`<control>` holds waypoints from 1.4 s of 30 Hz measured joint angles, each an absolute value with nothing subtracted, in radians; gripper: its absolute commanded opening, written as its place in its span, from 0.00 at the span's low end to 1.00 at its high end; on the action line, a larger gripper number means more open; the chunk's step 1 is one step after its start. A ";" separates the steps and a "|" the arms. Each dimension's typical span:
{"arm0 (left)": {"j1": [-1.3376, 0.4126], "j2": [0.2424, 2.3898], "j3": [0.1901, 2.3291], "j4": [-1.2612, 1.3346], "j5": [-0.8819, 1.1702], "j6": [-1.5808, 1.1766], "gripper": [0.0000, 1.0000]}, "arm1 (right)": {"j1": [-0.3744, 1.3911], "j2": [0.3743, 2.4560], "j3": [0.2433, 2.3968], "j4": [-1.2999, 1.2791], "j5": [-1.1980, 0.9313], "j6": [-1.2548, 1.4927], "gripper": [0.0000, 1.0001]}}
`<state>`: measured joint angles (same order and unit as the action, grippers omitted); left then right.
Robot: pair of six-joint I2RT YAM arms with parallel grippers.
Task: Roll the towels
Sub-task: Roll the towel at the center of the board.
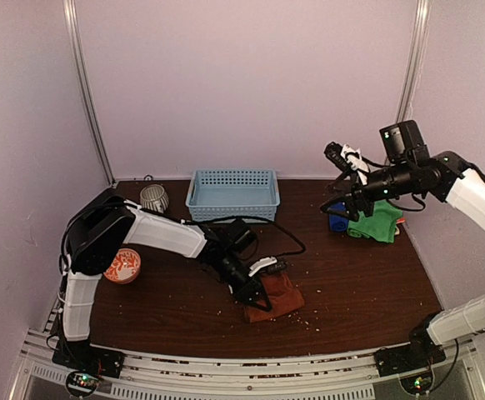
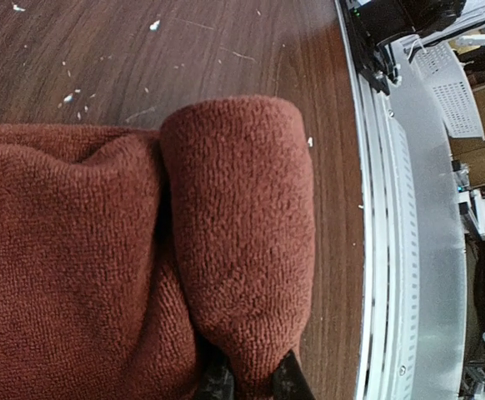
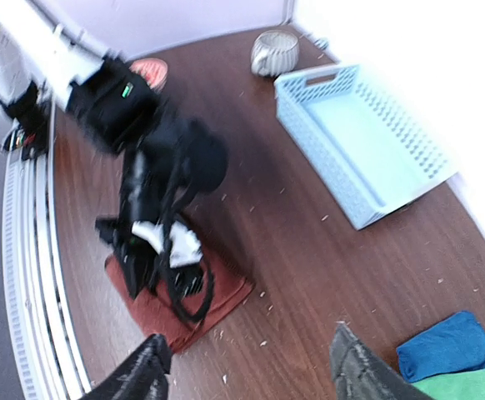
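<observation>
The rust-red towel (image 1: 277, 297) lies at the table's front centre, partly rolled. My left gripper (image 1: 255, 300) is shut on its rolled near edge (image 2: 242, 242), the roll standing beside the flat part (image 2: 59, 267). The red towel also shows in the right wrist view (image 3: 226, 292), under the left arm. My right gripper (image 1: 348, 205) is open and empty, raised over the table's right side. A blue towel roll (image 1: 337, 219) and a green towel (image 1: 382, 222) lie at the right; both show in the right wrist view, blue (image 3: 447, 346) and green (image 3: 467, 385). The orange patterned towel is out of view.
A light blue lattice basket (image 1: 232, 193) stands at the back centre, a striped grey cup (image 1: 153, 198) to its left. An orange-and-white bowl (image 1: 122, 266) sits at the left beside the left arm. The metal rail (image 2: 409, 250) runs along the table's front edge.
</observation>
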<state>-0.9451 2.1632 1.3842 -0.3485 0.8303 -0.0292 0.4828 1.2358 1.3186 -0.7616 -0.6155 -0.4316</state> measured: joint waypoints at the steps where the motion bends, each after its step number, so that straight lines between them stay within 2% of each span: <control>1: -0.941 2.168 1.384 -0.345 0.846 -0.034 0.01 | 0.486 1.237 1.299 -0.771 -0.624 -0.449 0.63; 4: -0.932 2.174 1.384 -0.339 0.867 -0.044 0.01 | 0.526 1.237 1.244 -0.821 -0.648 -0.533 0.62; 8: -0.930 2.175 1.384 -0.338 0.872 -0.048 0.01 | 0.719 1.238 1.165 -0.885 -0.636 -0.653 0.57; 14: -0.929 2.178 1.384 -0.338 0.877 -0.048 0.02 | 0.974 1.277 1.009 -0.825 -0.452 -0.686 0.57; 19: -0.928 2.178 1.384 -0.337 0.879 -0.048 0.01 | 1.051 1.370 0.952 -0.698 -0.279 -0.687 0.58; 28: -0.928 2.179 1.384 -0.337 0.883 -0.048 0.03 | 1.107 1.509 0.913 -0.478 -0.140 -0.697 0.56; 33: -0.926 2.181 1.384 -0.336 0.886 -0.048 0.12 | 1.112 1.588 0.905 -0.410 -0.108 -0.711 0.47; 36: -0.926 2.183 1.384 -0.334 0.888 -0.051 0.14 | 1.113 1.613 0.905 -0.379 -0.094 -0.712 0.42; 39: -0.926 2.183 1.384 -0.334 0.888 -0.052 0.16 | 1.113 1.625 0.905 -0.363 -0.086 -0.712 0.32; 42: -0.924 2.183 1.384 -0.334 0.888 -0.053 0.25 | 1.113 1.637 0.906 -0.350 -0.081 -0.712 0.26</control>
<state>-0.9241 2.1834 1.3838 -0.3344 0.8883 -0.0528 1.1126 1.6367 0.9058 -0.3504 -0.0814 -0.7124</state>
